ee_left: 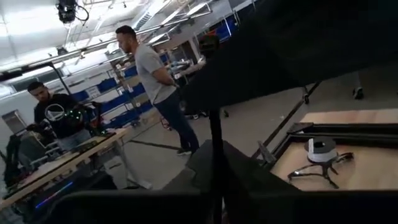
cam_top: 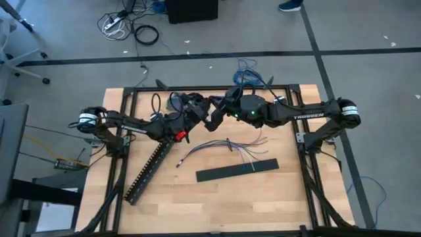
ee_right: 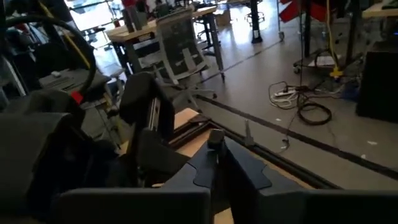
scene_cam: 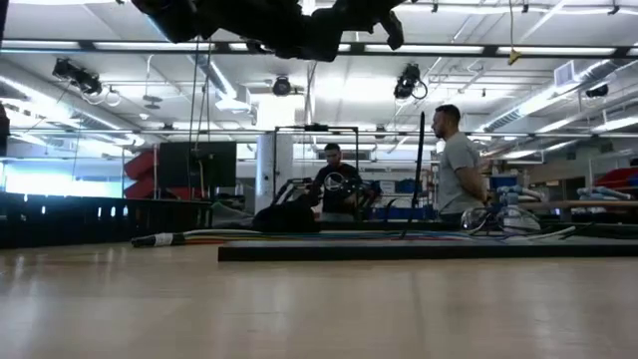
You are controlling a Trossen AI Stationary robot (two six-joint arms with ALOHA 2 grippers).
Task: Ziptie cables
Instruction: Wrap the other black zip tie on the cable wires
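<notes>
Both pincers (cam_top: 212, 113) meeting raised, grip unclear, cables (cam_top: 223, 148) on table below, apart

**Colours and patterns on and around the pale wood table**

Pale wood-grain table top (cam_top: 217, 197), framed by black metal rails. Landmark: wide flat black bar (cam_top: 237, 170), plain matte.

- Just above the bar: loose bundle of thin cables (cam_top: 217, 146), blue, purple-grey and white strands.
- Left of the bar: long black slotted comb-like duct (cam_top: 150, 171), regular toothed pattern along its edges.
- Above the duct: dark left arm with a small red patch (cam_top: 179, 136).
- Above the bar: dark right arm, white lettering (cam_top: 308, 116), a green light spot (cam_top: 250, 112).
- Beyond the table: grey floor (cam_top: 368, 72) crossed by black tape lines; thick black coiled cord (cam_top: 146, 34).
</notes>
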